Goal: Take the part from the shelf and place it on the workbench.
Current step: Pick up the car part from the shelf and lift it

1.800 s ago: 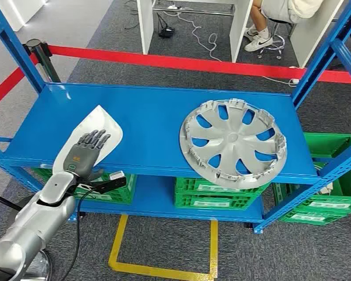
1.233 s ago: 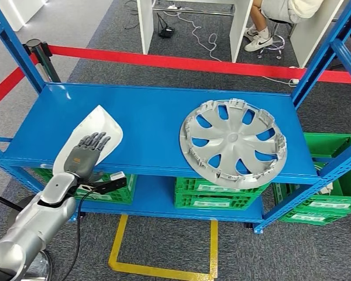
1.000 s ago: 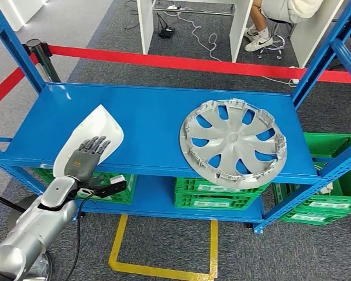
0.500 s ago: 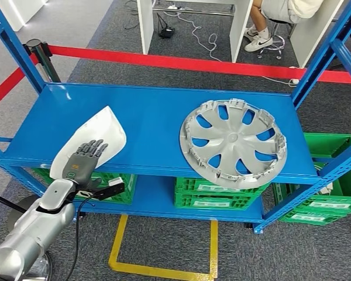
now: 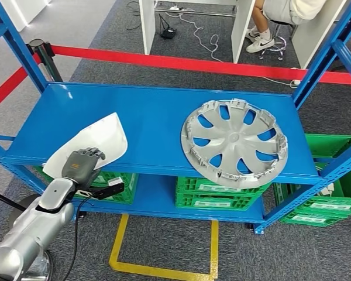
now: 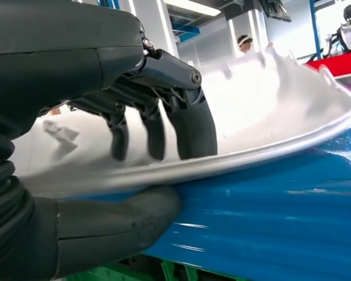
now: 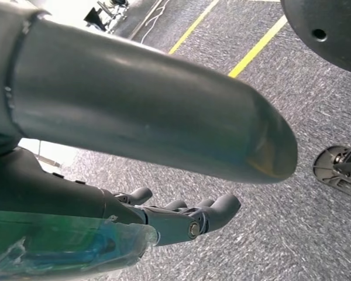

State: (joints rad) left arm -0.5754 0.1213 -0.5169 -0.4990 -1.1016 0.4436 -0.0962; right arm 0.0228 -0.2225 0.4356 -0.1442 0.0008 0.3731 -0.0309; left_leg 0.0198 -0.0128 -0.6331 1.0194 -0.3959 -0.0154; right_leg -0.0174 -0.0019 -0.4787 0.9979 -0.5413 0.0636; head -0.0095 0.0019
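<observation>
My left hand (image 5: 82, 164) is dark grey with a small orange mark on its back, on a silver arm (image 5: 30, 228). The part (image 5: 90, 142) it grips is plain white. The shelf (image 5: 151, 126) is bright blue. At three o'clock from the part lies a pale silver-grey hubcap (image 5: 234, 142), blue showing through its slots. Below sit green crates (image 5: 209, 196) with white labels. The floor (image 5: 165, 252) is speckled grey carpet with yellow lines (image 5: 120, 240); a red barrier tape (image 5: 187, 62) runs at twelve o'clock.

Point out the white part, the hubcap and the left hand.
white part (image 5: 104, 136): head view, its bare upper surface.
hubcap (image 5: 234, 140): head view, its centre hub.
left hand (image 5: 82, 165): head view, back of the hand.
</observation>
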